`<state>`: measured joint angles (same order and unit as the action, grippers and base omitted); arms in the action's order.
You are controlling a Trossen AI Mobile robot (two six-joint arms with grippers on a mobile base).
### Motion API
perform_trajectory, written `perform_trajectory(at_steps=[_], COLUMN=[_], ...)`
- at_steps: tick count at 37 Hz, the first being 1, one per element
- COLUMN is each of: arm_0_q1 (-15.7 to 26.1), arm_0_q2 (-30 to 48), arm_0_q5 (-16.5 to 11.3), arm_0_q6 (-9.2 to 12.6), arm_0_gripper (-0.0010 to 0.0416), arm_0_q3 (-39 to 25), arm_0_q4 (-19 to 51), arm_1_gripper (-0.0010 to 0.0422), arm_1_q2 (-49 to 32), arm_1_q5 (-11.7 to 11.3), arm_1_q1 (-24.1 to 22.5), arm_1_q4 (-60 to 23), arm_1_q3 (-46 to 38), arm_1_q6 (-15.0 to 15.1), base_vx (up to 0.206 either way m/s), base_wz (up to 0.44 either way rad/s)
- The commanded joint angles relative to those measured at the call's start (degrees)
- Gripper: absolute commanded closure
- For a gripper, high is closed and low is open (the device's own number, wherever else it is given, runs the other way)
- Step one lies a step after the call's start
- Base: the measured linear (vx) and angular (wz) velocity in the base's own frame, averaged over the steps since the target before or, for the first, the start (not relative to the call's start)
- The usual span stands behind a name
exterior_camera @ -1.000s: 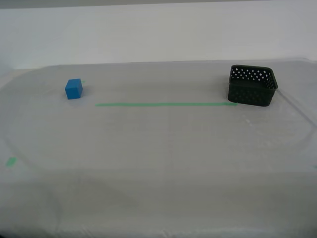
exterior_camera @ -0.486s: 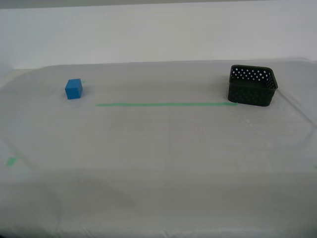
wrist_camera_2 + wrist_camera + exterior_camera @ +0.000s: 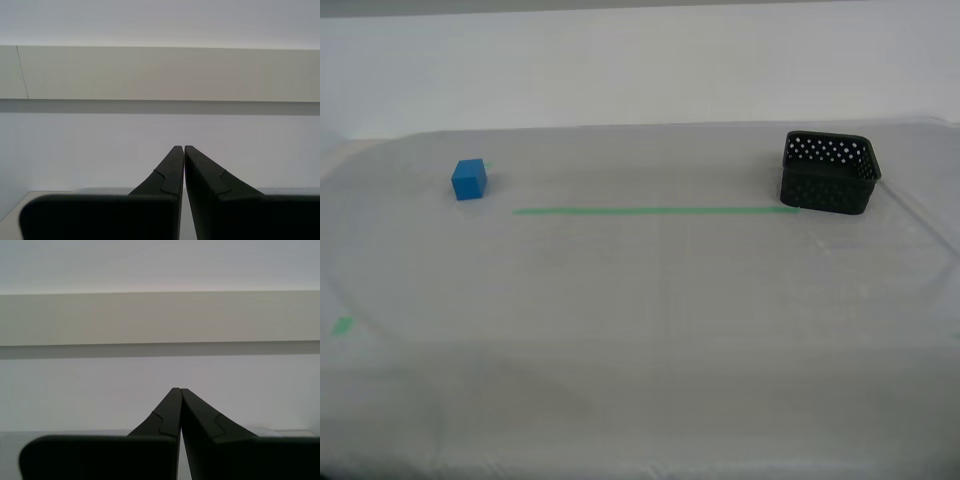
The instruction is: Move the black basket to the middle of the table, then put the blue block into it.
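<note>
Basket (image 3: pixel 827 173) at the exterior view's upper right, block (image 3: pixel 469 180) upper left on the tabletop (image 3: pixel 650 290); basket looks light, stiff plastic, best pinched over one wall's rim; my first end effector (image 3: pixel 180 390) and second end effector (image 3: pixel 183 147) both closed, empty.

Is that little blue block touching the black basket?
Apart. The exterior view shows the block and the basket at opposite ends of the green tape line, bare table between.
</note>
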<state>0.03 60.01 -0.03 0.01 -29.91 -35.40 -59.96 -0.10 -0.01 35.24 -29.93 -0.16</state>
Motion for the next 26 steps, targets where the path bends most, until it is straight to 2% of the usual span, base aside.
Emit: perform_trajectory(at_steps=[1,26], arm_0_q1=[0.02,0.02], arm_0_q2=[0.0,-0.02], arm_0_q5=[0.04,0.07], arm_0_q6=[0.0,0.04], arm_0_gripper=[0.0406,0.0407], arm_0_q3=[-0.09,-0.09], arm_0_q4=[-0.15,-0.15], arm_1_gripper=[0.0412,0.0412], arm_1_q2=[0.0,0.0], arm_1_q5=[-0.07,-0.09], arm_1_q1=[0.0,0.0], arm_1_q4=[0.22,0.22], arm_1_q3=[-0.07,-0.07], arm_1_q6=[0.17,0.17], base_vx=[0.0,0.0], base_wz=[0.0,0.0])
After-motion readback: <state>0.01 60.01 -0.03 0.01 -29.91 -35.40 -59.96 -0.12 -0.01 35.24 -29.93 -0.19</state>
